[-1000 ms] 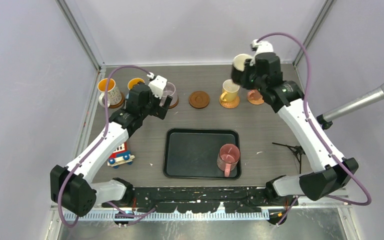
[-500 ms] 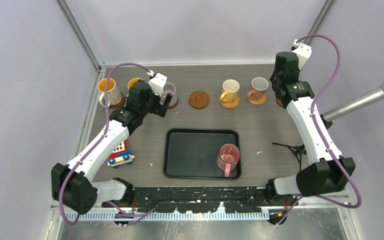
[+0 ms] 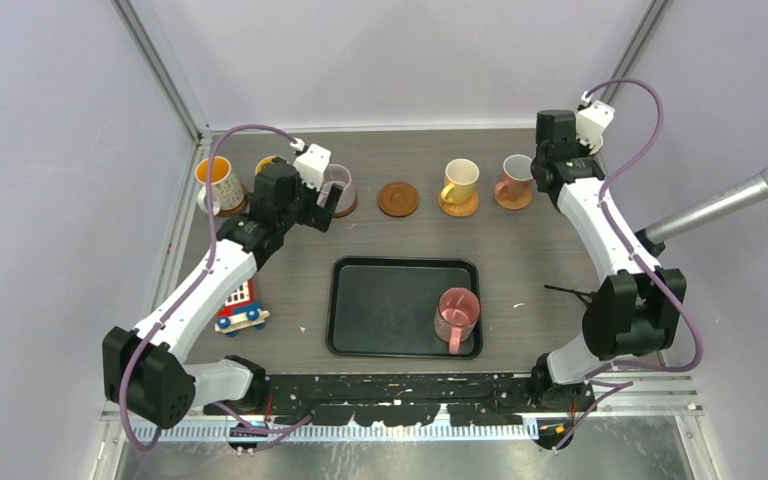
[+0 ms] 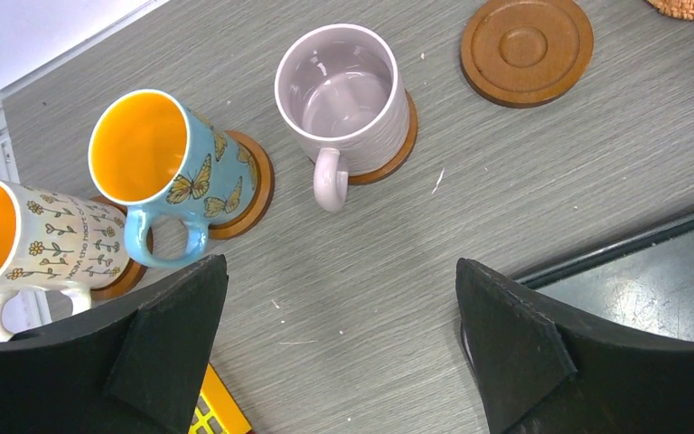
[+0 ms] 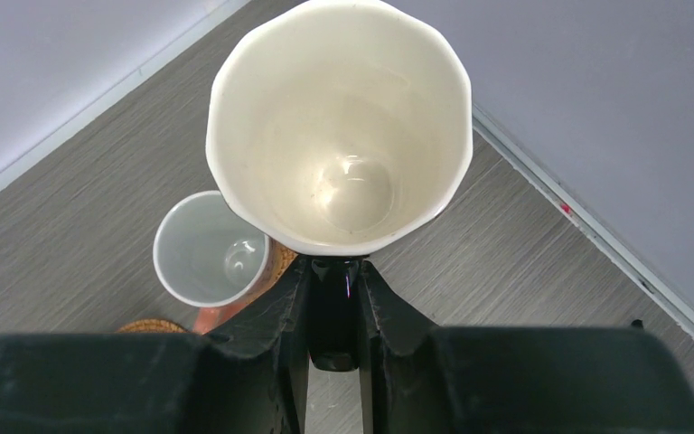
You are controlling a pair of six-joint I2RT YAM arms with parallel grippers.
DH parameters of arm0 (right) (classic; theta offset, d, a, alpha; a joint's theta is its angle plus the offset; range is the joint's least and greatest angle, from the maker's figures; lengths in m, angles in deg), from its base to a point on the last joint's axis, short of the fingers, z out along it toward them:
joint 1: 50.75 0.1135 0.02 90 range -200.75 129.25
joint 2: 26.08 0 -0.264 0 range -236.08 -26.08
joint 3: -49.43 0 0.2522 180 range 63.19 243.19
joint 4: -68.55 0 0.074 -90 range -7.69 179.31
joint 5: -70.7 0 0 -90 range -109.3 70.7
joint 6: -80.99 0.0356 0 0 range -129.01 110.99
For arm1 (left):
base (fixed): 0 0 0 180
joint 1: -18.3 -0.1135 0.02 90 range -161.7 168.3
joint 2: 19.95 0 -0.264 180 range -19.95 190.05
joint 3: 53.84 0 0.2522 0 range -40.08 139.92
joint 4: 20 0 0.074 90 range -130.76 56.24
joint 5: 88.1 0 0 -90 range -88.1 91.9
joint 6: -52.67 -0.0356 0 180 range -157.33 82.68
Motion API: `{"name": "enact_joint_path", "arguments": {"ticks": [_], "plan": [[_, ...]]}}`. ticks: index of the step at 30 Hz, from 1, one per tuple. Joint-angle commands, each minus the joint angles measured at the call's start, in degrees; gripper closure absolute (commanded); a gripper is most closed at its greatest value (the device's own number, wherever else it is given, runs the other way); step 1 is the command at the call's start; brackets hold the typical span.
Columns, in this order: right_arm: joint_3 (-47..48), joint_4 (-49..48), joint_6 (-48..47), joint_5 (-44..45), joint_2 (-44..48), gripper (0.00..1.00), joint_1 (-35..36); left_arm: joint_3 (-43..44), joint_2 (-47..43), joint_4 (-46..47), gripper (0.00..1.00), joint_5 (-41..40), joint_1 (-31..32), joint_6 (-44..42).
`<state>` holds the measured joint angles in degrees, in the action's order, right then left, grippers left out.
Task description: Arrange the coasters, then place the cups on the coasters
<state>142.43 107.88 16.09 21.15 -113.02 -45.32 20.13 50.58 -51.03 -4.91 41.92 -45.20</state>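
My right gripper [image 5: 334,271] is shut on the dark handle of a cream cup [image 5: 339,127], held above the table's back right corner; from above, the wrist [image 3: 560,140] hides that cup. Beside it a salmon-pink cup [image 5: 208,253] stands on a woven coaster [image 5: 280,260]. My left gripper [image 4: 339,271] hangs open and empty over bare table, near a lilac cup [image 4: 343,95], a blue butterfly cup [image 4: 158,167] and a flowered white cup [image 4: 18,244], each on a brown coaster. A bare coaster [image 3: 398,198] lies mid-row, next to a yellow cup [image 3: 459,181]. A pink cup [image 3: 457,315] stands in the tray.
A black rectangular tray [image 3: 390,300] lies at the table's centre front. A toy block [image 3: 240,308] sits to its left. A grey microphone [image 3: 730,205] pokes in from the right, with a small black stand [image 3: 580,295] under it. Frame posts and walls close off the back corners.
My right arm has swung from above the yellow and salmon-pink cups to the back right corner, carrying the cream cup. The left arm has barely shifted.
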Motion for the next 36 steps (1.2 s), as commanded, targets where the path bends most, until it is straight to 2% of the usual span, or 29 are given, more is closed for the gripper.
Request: {"name": "enact_joint_path", "arguments": {"ticks": [1, 13, 17, 36], "plan": [[-0.3, -10.8, 3.7, 3.2, -0.6, 1.00, -1.1, 2.2, -0.3, 4.0, 0.00, 1.3, -0.9, 0.8], [-7.5, -23.3, -0.4, -2.4, -5.4, 1.00, -4.6, 3.3, 1.1, 3.1, 0.00, 3.0, -2.2, 0.0], [-9.4, -27.5, -3.3, -4.8, -6.5, 1.00, -8.0, 4.1, 1.9, 2.8, 0.00, 3.3, -2.4, -0.1], [-11.0, -30.7, -5.5, -9.7, -11.7, 1.00, -12.3, 5.7, 2.9, 0.0, 0.00, 3.7, -2.4, 1.5]]}}
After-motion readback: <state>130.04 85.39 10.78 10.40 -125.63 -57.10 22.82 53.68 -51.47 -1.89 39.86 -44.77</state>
